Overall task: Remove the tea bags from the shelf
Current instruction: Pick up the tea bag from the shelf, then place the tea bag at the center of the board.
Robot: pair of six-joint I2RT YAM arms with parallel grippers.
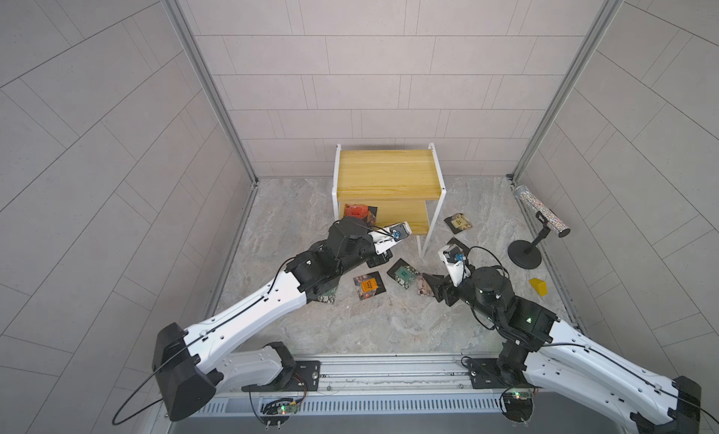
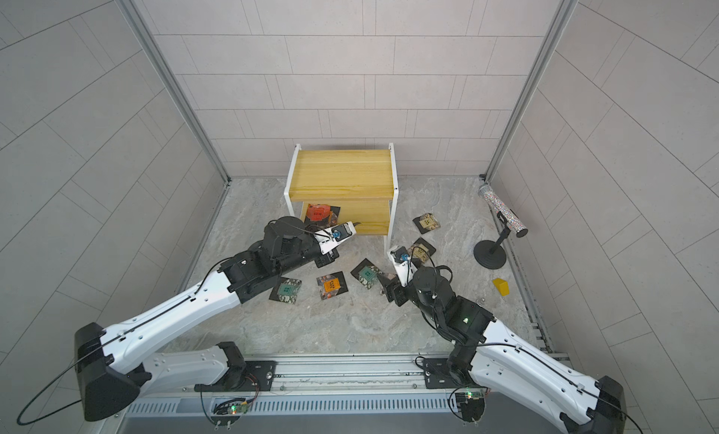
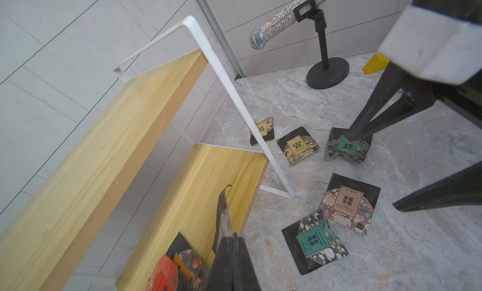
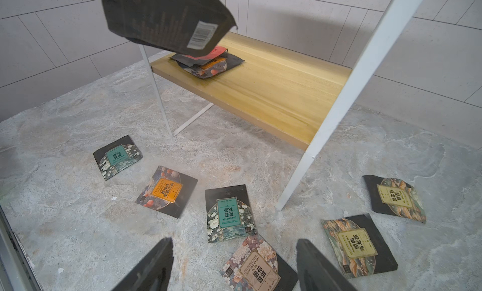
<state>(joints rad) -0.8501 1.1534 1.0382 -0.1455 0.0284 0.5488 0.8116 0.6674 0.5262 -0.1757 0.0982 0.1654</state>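
The shelf (image 1: 389, 171) carries a small stack of tea bags (image 4: 208, 64) on its lower board (image 4: 273, 94), a red one among them. The left gripper (image 3: 230, 241) is clamped on one dark tea bag (image 4: 167, 18) held above that board. The right gripper (image 4: 233, 241) stands wide over seven others lying on the table (image 1: 350, 327).

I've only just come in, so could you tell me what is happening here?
The left gripper is shut on one black tea bag, held over the lower board of the shelf. A small pile of tea bags, one red, lies on that board. Seven loose tea bags lie on the stone tabletop, and the right gripper hangs open just above them.
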